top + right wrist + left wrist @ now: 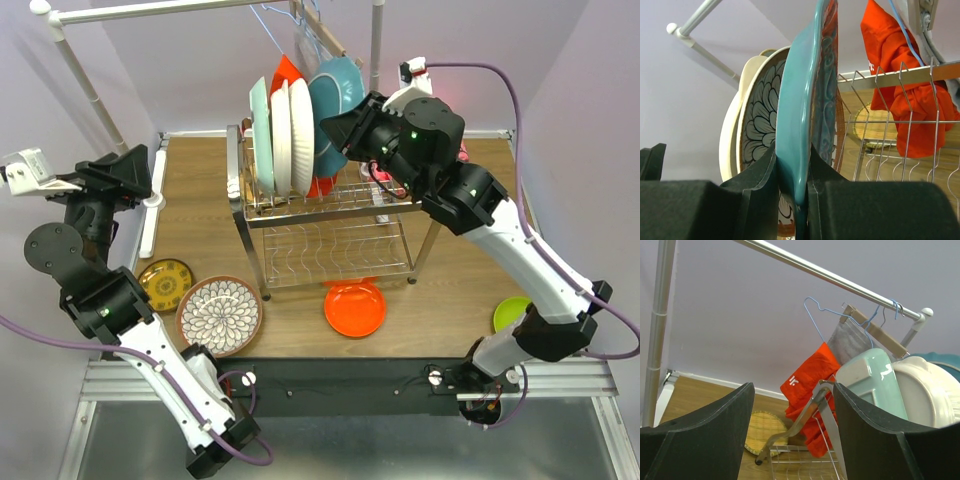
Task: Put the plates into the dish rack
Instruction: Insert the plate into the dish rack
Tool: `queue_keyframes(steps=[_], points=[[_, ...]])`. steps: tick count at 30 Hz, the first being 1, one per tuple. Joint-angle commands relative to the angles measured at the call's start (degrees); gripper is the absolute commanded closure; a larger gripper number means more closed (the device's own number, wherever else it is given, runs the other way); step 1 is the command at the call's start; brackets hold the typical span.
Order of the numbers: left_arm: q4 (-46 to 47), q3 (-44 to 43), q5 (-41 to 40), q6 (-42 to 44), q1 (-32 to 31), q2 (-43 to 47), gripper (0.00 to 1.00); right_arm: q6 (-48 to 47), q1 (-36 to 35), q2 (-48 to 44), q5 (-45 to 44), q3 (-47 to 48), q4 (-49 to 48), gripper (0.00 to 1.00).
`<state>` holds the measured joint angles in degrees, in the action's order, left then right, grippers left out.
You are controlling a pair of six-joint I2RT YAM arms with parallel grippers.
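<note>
The chrome dish rack (330,255) stands mid-table. A mint plate (262,125) and two white plates (290,135) stand upright in its upper shelf. My right gripper (336,130) is shut on the rim of a teal plate (338,88), which it holds tilted just right of them. In the right wrist view the teal plate (801,100) sits between the pads (755,185), with a brown floral plate (757,117) behind it. My left gripper (140,172) hangs open and empty at the far left. On the table lie an orange plate (355,308), a floral plate (220,315), a small yellow plate (166,283) and a lime green plate (512,313).
A white clothes rail (150,10) with hangers and a red cloth (288,72) hangs behind the rack. A tan woven plate (762,427) lies on the table behind the rack. The purple walls close in on both sides.
</note>
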<state>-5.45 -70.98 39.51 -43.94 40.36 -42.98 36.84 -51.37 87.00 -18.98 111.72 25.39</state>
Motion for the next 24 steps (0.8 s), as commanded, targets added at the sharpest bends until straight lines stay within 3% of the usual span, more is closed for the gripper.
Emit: queue_keyframes(steps=[1, 11, 24], points=[[0.44, 1.28, -0.40, 0.09, -0.37, 0.97, 0.27, 1.74, -0.13, 0.80, -0.70, 5.96, -3.77, 0.99], [0.97, 3.04, -0.40, -0.18, -0.28, 2.11, 0.27, 2.18, -0.13, 5.81, -2.55, 14.48, 3.96, 0.99], [1.50, 4.36, -0.22, -0.71, -0.37, 2.90, 0.27, -0.72, -0.39, 5.99, -3.43, 14.49, 5.20, 0.99]])
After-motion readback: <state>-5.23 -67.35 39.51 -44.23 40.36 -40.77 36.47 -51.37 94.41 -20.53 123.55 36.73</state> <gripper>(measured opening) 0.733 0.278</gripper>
